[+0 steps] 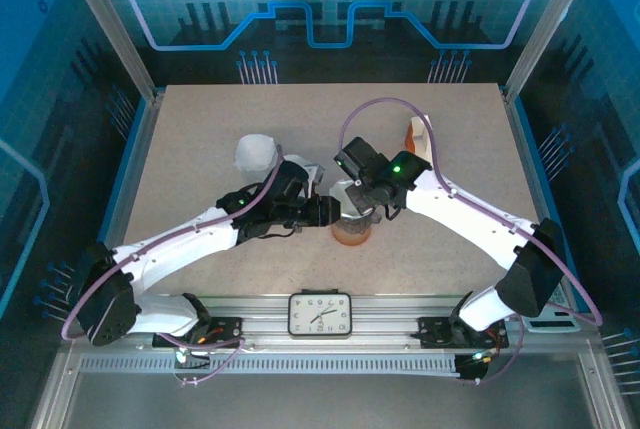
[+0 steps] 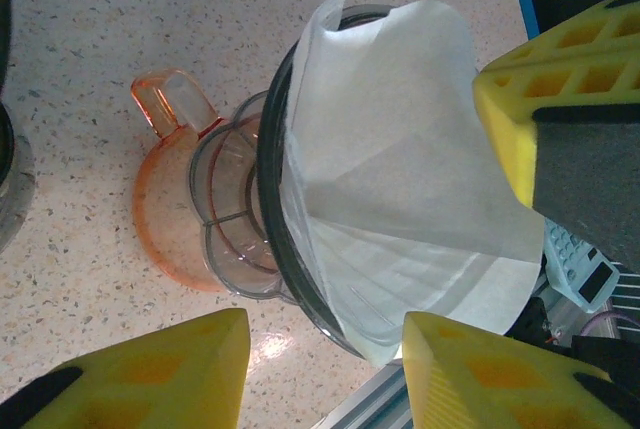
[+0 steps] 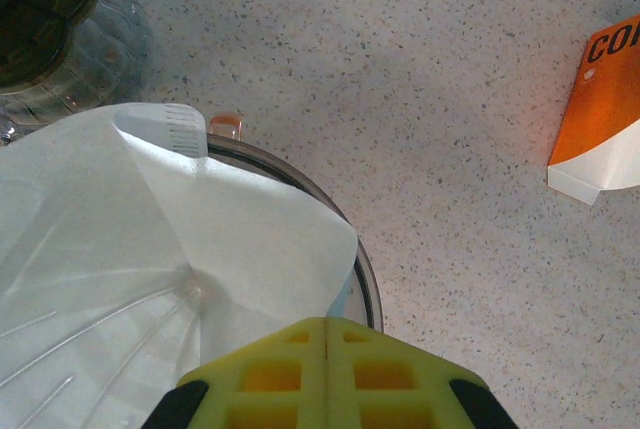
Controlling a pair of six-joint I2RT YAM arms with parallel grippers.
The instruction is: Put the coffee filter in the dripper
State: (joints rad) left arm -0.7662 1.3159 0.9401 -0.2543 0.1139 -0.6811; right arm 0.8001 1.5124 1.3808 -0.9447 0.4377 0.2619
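two grippers meet over the dripper. the coffee filter lies opened in its cone, one side riding above the rim. the right gripper looks pinched shut on that paper edge; the left gripper is part open near the dripper, holding nothing. seating looks nearly done: next, let go and settle the paper flush.

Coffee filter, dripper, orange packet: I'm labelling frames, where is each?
coffee filter [image 2: 400,149], left wrist view, middle of the white paper
dripper [image 2: 178,104], left wrist view, dark rim
orange packet [image 3: 612,109], right wrist view, orange face
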